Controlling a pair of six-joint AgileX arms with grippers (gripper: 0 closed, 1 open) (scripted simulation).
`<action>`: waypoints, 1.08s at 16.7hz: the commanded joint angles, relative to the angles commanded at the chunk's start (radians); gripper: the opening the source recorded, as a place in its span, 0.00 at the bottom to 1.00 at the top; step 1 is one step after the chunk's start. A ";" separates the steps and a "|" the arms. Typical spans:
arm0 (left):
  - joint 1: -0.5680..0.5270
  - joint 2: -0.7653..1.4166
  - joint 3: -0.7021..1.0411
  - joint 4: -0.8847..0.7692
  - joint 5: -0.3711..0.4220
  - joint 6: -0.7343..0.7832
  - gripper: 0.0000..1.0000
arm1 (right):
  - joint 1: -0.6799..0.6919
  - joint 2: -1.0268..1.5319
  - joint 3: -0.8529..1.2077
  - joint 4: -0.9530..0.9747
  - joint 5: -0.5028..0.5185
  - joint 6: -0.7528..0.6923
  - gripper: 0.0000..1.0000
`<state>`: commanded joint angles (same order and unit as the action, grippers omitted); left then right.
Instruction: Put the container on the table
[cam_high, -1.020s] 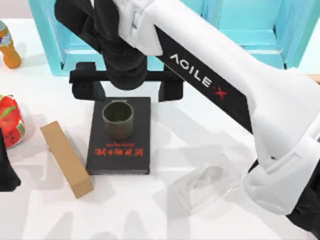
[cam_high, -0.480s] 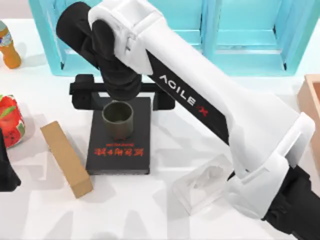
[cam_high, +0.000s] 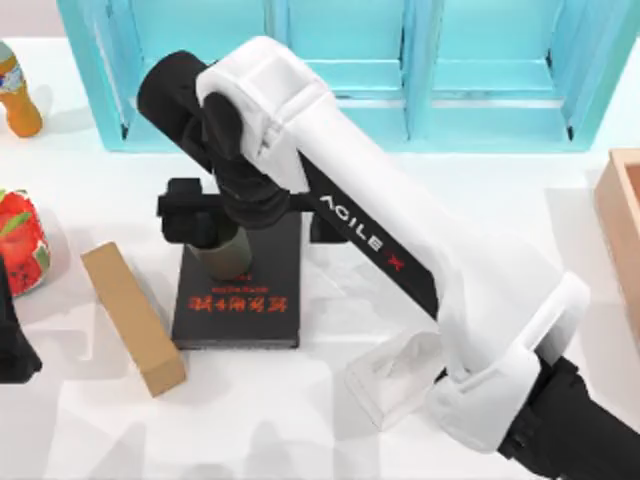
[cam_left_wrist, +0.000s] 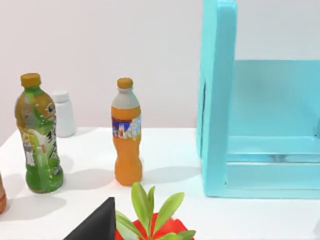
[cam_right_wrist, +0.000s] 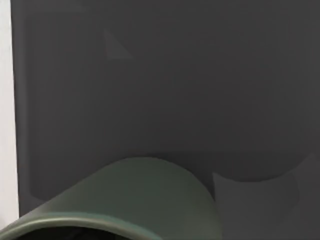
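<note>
one right gripper (cam_high: 245, 215) over container (cam_high: 225, 262) | wrist: container rim on book (cam_right_wrist: 150, 75)

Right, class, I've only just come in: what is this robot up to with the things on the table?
The right arm reaches across the table, and its gripper is directly above the dark green cup, which stands on the black book. The right wrist view looks down on the cup's rim with the book behind it. The cup is not yet lifted off the book. The left arm sits parked at the table's left edge, beside the tan block.
</note>
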<state>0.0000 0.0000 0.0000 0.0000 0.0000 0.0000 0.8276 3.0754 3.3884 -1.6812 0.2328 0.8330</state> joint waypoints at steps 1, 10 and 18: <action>0.000 0.000 0.000 0.000 0.000 0.000 1.00 | 0.000 0.000 0.000 0.000 0.000 0.000 1.00; 0.000 0.000 0.000 0.000 0.000 0.000 1.00 | 0.000 0.000 0.000 0.000 0.000 0.000 0.40; 0.000 0.000 0.000 0.000 0.000 0.000 1.00 | 0.000 0.000 0.000 0.000 0.000 0.000 0.00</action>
<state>0.0000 0.0000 0.0000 0.0000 0.0000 0.0000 0.8276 3.0754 3.3884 -1.6812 0.2328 0.8330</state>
